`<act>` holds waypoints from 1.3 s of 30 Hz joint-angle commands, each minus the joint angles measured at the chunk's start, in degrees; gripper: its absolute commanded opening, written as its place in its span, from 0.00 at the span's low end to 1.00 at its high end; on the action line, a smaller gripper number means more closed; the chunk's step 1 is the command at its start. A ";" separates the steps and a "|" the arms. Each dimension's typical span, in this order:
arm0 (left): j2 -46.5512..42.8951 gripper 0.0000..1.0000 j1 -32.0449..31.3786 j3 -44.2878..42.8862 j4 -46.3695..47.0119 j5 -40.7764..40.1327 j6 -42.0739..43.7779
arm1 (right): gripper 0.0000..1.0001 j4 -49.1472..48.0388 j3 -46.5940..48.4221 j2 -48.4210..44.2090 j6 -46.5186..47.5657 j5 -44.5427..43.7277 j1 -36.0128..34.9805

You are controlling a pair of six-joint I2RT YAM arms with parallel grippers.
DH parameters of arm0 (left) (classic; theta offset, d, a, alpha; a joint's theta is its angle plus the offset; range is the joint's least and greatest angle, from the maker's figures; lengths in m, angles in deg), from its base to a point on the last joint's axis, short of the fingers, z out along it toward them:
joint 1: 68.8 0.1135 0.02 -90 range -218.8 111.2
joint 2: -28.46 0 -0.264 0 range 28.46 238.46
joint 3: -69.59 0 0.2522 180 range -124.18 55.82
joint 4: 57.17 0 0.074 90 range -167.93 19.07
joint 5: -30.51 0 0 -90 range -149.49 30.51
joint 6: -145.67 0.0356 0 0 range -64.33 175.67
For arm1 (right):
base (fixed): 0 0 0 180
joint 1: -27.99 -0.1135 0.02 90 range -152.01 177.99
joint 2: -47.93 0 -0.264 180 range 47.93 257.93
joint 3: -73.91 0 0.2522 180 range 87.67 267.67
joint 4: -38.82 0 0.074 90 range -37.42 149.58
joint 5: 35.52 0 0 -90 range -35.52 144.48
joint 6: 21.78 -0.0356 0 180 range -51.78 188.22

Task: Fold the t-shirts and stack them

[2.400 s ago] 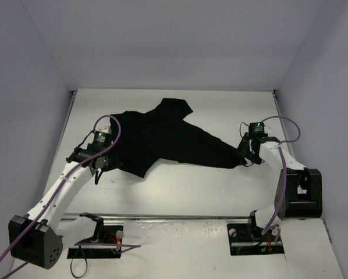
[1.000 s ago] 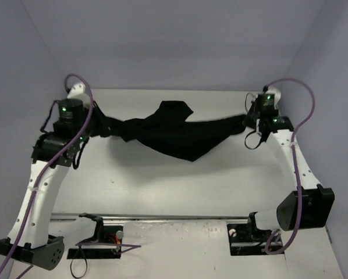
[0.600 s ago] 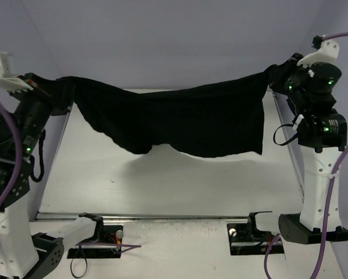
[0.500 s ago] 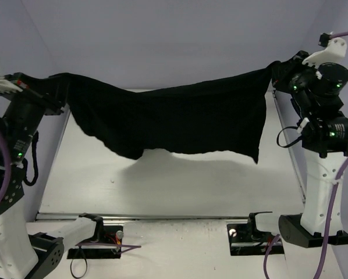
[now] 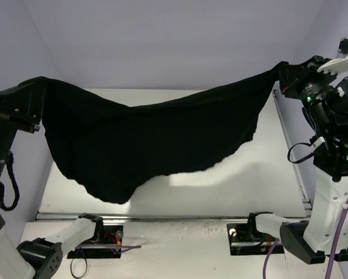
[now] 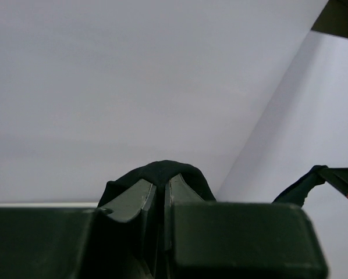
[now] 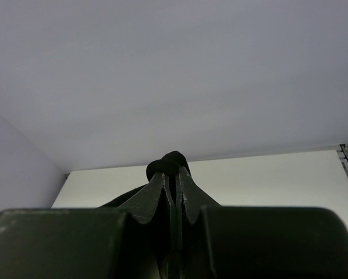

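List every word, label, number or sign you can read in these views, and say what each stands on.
None: no text can be read in any view.
The black t-shirt, hanging between the left hand and the right hand, shows plain cloth with no print or tag.
The right arm bears only green lights, no lettering.

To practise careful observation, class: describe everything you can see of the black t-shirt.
The t-shirt is plain black soft cloth, spread wide in the air above the white table. The left end effector and right end effector each pinch an upper end. It sags between them, hanging lowest toward the left. No logo shows.
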 commanded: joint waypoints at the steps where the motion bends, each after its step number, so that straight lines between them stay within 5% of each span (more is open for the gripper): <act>1: 8.48 0.00 0.34 0.40 2.00 -2.40 1.68 | 0.00 -4.25 2.20 6.59 0.36 1.88 -0.01; 15: 39.77 0.00 4.92 -27.12 7.08 8.94 -3.82 | 0.00 -7.93 32.64 35.00 5.24 -2.23 0.22; 19: 39.57 0.00 8.98 -28.67 19.62 17.10 -12.37 | 0.00 -17.17 30.09 31.00 5.12 -2.37 0.11; 25: 30.60 0.00 9.83 -22.94 28.30 25.87 -15.97 | 0.00 -31.46 9.86 14.05 8.40 -4.90 0.13; 28: 21.04 0.00 9.85 -8.18 28.23 25.35 -12.88 | 0.00 -31.49 -2.81 7.29 10.57 -4.00 0.17; 36: 0.47 0.00 9.92 62.71 35.38 15.48 -9.28 | 0.00 -32.30 -52.60 -4.73 14.99 -3.61 -0.90; 39: -1.34 0.00 9.91 80.24 39.27 13.79 -11.77 | 0.00 -38.23 -68.28 -7.44 14.13 -14.10 -7.22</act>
